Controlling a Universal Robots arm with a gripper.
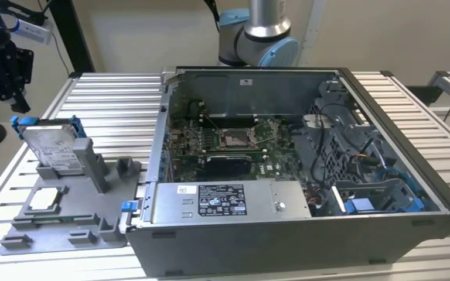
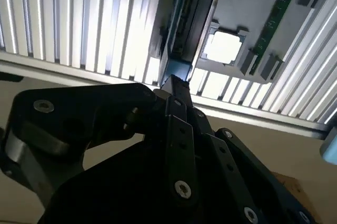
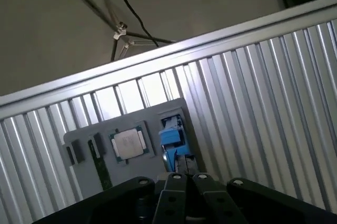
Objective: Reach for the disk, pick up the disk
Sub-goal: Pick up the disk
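Clenched and empty at the exterior view's eleven o'clock of the hard drive [image 1: 53, 145], the gripper [image 1: 19, 104] should open wide before straddling it.

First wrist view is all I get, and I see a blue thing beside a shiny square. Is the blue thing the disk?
Observer: Yes, that blue is its bracket. The exterior view shows the whole disk, a silver drive with a white label, propped tilted on the grey tray.
Operator: Has the gripper got it?
Observer: No. In the exterior view the gripper hangs near the disk's blue end, out by the table's edge.
Operator: What else is on the table?
Observer: An open computer case sits on the exterior view's right of the tray.
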